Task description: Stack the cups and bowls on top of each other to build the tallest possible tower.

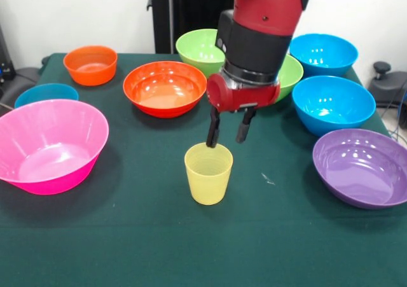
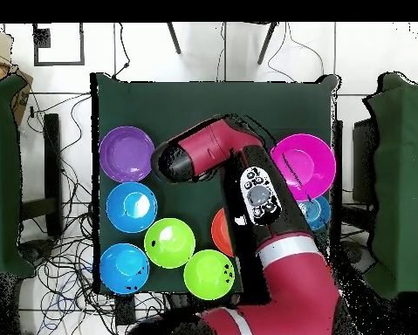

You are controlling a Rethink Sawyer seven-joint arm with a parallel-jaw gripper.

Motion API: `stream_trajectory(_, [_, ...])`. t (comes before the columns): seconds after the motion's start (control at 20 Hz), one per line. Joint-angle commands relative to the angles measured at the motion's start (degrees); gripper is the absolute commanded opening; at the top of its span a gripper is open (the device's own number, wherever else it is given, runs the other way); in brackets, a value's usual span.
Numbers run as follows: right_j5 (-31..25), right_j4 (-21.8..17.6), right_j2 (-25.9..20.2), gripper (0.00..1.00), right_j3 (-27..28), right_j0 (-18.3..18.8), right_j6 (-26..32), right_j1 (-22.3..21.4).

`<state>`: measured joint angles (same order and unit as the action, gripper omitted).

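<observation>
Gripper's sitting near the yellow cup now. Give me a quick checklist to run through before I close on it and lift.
1. Gripper open: ok, fingers apart.
2. Aligned with yellow cup: cannot tell, one finger at the far rim; exact straddle not clear.
3. Cup upright and empty: ok.
4. Space around cup: ok, the orange bowl and purple bowl stand clear.
5. Tower started: not ok, the pink bowl and the rest lie separate.
6. Overhead check: cannot tell, the arm hides the cup.
</observation>
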<state>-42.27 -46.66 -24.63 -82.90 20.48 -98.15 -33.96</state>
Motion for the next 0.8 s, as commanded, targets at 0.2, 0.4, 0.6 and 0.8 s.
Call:
stream_trajectory(0.2, [-3.89,2.52,-0.07,1.00,-7.19,1.54,6.41,-2.35])
stream_trajectory(0.4, [-2.75,3.83,0.20,1.00,-8.09,2.23,3.66,-0.94])
stream_trajectory(0.6, [-2.36,3.59,0.29,1.00,-7.79,2.70,4.55,1.09])
stream_trajectory(0.8, [-4.49,4.06,-1.65,1.00,-9.45,4.74,10.71,0.80])
